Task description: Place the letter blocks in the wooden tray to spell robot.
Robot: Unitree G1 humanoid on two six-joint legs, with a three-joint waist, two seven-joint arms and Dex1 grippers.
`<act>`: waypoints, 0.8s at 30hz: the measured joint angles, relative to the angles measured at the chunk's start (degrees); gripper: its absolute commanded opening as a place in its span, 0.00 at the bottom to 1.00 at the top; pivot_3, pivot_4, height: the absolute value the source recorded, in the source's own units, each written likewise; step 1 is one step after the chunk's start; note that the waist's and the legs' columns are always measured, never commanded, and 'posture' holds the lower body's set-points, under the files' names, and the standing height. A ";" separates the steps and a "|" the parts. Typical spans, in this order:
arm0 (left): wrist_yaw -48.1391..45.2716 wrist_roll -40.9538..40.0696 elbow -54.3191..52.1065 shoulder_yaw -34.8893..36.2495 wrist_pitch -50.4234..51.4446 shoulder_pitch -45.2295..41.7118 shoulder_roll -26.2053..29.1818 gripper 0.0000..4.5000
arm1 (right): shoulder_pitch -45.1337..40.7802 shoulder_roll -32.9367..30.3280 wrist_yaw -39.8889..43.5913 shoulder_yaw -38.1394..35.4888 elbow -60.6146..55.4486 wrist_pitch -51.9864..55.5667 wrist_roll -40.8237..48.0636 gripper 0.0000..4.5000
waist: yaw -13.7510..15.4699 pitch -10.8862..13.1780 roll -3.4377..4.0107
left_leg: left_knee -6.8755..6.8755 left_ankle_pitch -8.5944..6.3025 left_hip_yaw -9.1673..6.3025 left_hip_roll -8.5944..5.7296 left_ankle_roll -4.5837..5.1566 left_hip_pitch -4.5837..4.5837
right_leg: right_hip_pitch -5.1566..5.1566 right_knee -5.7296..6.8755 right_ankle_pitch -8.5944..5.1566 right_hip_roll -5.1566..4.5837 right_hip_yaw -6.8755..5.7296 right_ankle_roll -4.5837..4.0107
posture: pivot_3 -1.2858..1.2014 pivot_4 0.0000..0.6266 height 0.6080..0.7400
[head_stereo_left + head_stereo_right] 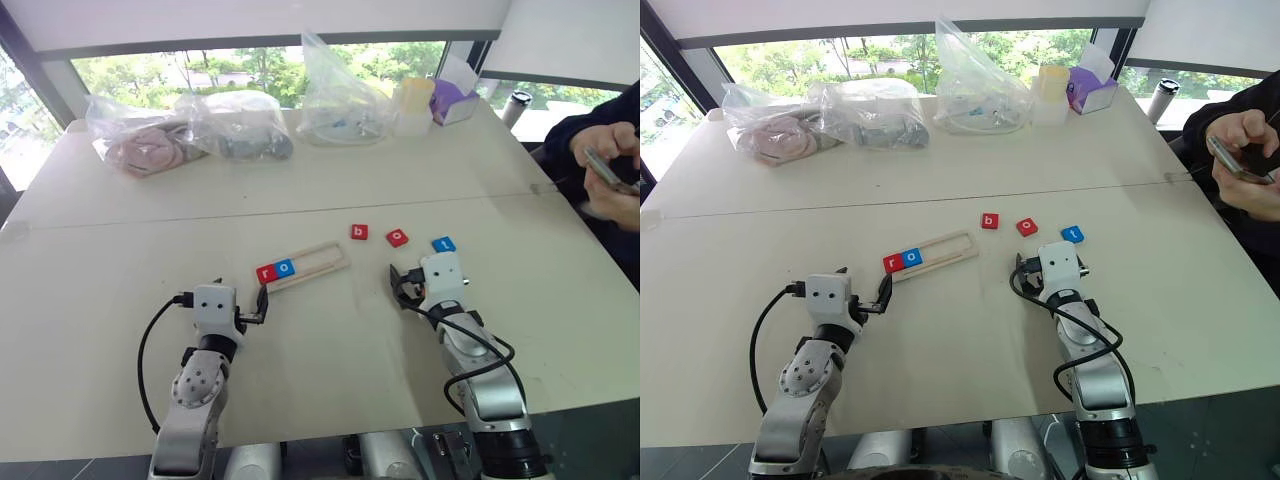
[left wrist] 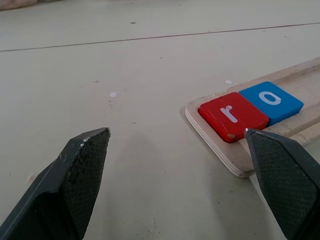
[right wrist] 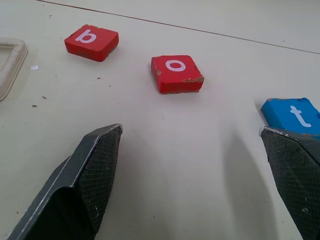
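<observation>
The wooden tray [image 1: 318, 261] lies slanted at the table's middle. A red r block [image 1: 266, 273] and a blue o block [image 1: 285, 267] sit side by side at its near-left end; the rest of the slot is bare. A red b block [image 1: 359, 232], a red o block [image 1: 397, 238] and a blue t block [image 1: 443, 244] lie loose on the table to the tray's right. My left gripper [image 2: 175, 135] is open just short of the tray's r end, holding nothing. My right gripper [image 3: 192, 130] is open and holds nothing; the red o lies ahead of it and the blue t [image 3: 294, 114] by one fingertip.
Clear plastic bags [image 1: 235, 125] with soft items, a pale cup [image 1: 413, 105] and a purple box [image 1: 452, 100] line the table's far side. A person's hands [image 1: 610, 170] hold a phone at the right edge. A seam [image 1: 200, 215] crosses the tabletop.
</observation>
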 measured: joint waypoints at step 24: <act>-51.91 -24.41 6.32 5.40 11.66 -19.24 42.78 1.00 | -13.98 -33.50 48.94 2.24 -4.40 6.26 17.33 0.99 | -0.18 0.21 0.10 | -0.04 0.00 0.04 0.00 0.02 -0.03 | -0.10 0.02 -0.01 0.04 -0.06 -0.03 | 0.52 0.24 1.00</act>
